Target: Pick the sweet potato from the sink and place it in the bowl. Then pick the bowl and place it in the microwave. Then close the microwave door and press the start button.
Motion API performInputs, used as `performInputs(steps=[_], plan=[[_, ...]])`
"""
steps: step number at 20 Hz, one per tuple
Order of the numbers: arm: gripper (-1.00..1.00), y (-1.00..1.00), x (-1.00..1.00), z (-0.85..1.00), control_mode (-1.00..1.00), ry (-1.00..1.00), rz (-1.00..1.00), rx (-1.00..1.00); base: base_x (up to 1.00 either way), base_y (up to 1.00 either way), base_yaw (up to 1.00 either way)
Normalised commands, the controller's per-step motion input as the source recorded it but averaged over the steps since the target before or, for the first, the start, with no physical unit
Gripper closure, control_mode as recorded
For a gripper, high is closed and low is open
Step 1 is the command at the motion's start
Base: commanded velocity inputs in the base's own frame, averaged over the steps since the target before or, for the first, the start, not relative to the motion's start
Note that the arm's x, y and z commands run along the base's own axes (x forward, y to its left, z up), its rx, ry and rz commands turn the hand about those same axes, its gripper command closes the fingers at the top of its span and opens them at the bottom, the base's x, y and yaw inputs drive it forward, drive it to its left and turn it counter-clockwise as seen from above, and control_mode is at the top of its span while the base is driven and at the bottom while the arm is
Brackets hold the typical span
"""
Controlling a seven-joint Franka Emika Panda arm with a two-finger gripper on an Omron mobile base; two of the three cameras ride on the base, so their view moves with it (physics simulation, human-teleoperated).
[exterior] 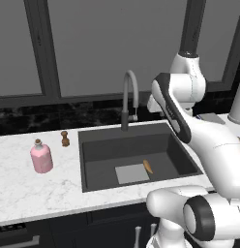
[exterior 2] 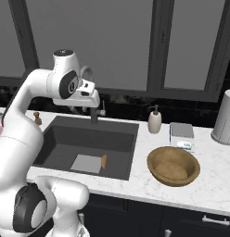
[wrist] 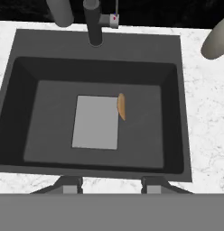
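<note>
Lying in sink | sweet potato: slim, orange-brown | end effector: open, empty

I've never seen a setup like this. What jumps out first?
The big white robot arm rearing over a dark sink, with one small orange sweet potato lying on the sink floor beside a pale grey plate. On the marble counter to the sink's right sits a wide wooden bowl.

base views flank, hand view overlooks sink
</note>
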Motion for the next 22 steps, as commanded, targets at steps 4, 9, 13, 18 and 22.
performInputs(steps=[4, 9, 13, 18, 22], plan=[[-1.0, 0.0, -0.23, -0.16, -1.0, -0.07, 0.0, 0.0, 0.0, 0.0, 0.0], [-1.0, 0.02, -0.09, -0.79, -1.0, -0.03, 0.0, 0.01, 0.0, 0.0, 0.0], [-1.0, -0.09, 0.16, -0.74, -1.0, 0.04, 0.0, 0.03, 0.0, 0.0, 0.0], [-1.0, 0.0, 0.18, -0.45, -1.0, 0.19, 0.0, 0.0, 0.0, 0.0, 0.0], [-1.0, 0.0, 0.21, -0.67, -1.0, 0.17, 0.0, 0.0, 0.0, 0.0, 0.0]])
